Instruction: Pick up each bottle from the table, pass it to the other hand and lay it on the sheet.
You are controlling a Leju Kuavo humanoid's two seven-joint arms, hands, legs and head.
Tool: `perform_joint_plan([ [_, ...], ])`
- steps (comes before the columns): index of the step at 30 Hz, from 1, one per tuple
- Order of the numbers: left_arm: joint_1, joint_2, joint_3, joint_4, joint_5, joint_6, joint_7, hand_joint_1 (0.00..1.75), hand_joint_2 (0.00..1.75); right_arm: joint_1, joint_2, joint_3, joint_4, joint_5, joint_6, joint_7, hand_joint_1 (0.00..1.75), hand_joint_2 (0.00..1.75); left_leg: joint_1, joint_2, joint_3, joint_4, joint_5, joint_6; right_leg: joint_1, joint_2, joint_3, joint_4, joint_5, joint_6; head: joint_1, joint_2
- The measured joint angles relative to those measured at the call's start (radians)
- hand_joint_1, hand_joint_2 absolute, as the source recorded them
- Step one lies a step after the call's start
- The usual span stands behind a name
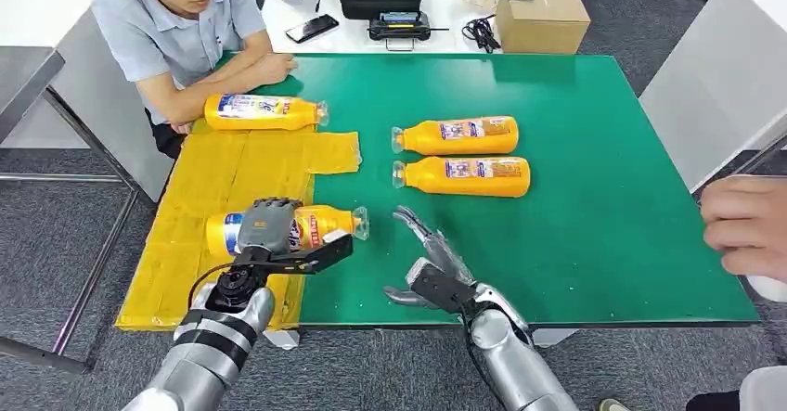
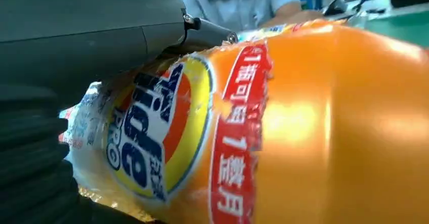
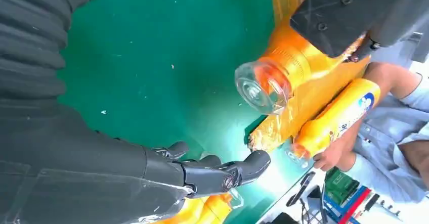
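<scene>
The orange plastic bottle (image 2: 313, 133) with the blue, white and yellow label is showing red-banded white Chinese characters, "1瓶可…1整月" as far as legible; its blue brand lettering is unclear.

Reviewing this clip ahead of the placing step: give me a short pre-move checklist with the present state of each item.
1. Left hand holds a bottle: ok; fingers wrap the label.
2. Right hand has let go: ok; fingers spread over the green mat, holding nothing.
3. Bottle over the yellow sheet: partly; its cap end reaches past the sheet's edge over the mat.
4. Free spot on the sheet: ok; one laid bottle lies at the far end, bare sheet between.
5. Bottles left to pick: two lie on the mat.
6. People clear: cannot tell; a person's arm rests by the far bottle, another's hand at the right edge.
</scene>
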Motion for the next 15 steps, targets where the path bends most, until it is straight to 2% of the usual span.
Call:
perform_joint_plan([
  [2, -0.007, 0.002, 0.001, 0.023, 0.0, 0.0, 0.003, 0.09, 1.75, -0.002, 0.0, 0.0, 0.005, 0.0, -0.001, -0.002, 0.0, 1.75, 0.0, 0.0, 0.0, 0.0, 0.0, 0.0, 0.0, 0.0, 0.0, 0.0, 0.0, 0.0, 0.0, 0.0],
  [5, -0.023, 0.004, 0.003, 0.059, 0.0, 0.0, 0.01, 0.0, 1.75, -0.008, 0.0, 0.0, 0.013, -0.002, -0.001, -0.003, 0.0, 1.75, 0.0, 0.0, 0.0, 0.0, 0.0, 0.0, 0.0, 0.0, 0.0, 0.0, 0.0, 0.0, 0.0, 0.0],
  [15, -0.051, 0.01, 0.031, 0.14, 0.0, 0.003, 0.01, 0.0, 1.75, -0.015, 0.0, 0.0, 0.035, -0.011, -0.002, -0.011, 0.0, 1.75, 0.0, 0.0, 0.0, 0.0, 0.0, 0.0, 0.0, 0.0, 0.0, 0.0, 0.0, 0.0, 0.0, 0.0],
])
